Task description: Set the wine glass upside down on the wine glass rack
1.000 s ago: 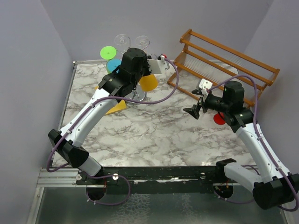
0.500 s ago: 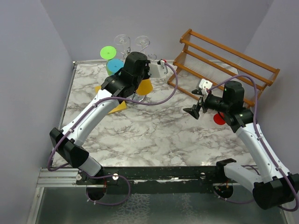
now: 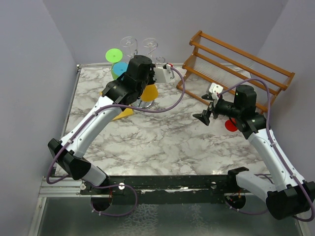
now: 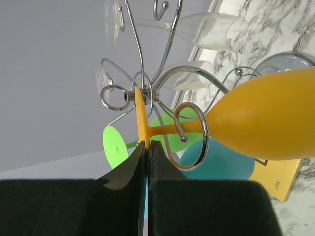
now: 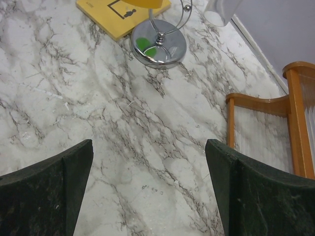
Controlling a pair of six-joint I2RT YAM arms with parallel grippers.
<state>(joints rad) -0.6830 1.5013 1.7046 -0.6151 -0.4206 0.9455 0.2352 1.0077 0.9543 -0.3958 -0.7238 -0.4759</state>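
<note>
Left side: the left gripper (image 4: 146, 147) is raised at the crown of the wine glass rack (image 4: 147, 93). Its fingers (image 4: 129, 164) are pressed together on the thin edge of the foot of the orange wine glass (image 4: 266, 123). Gripping the foot leaves the stem free to enter a curled arm (image 4: 193, 135). The stem appears to lie within that loop, the glass inverted and tilted, its bowl clear of the hub. Judged near hung, not yet released. A green glass (image 4: 115, 147) and a teal glass (image 4: 221, 162) hang close by.

Right side: the right gripper (image 5: 150, 189) hovers over the marble table (image 5: 123, 123), fingers wide apart, holding and touching nothing, well apart from the rack, presumably parked out of the way
</note>
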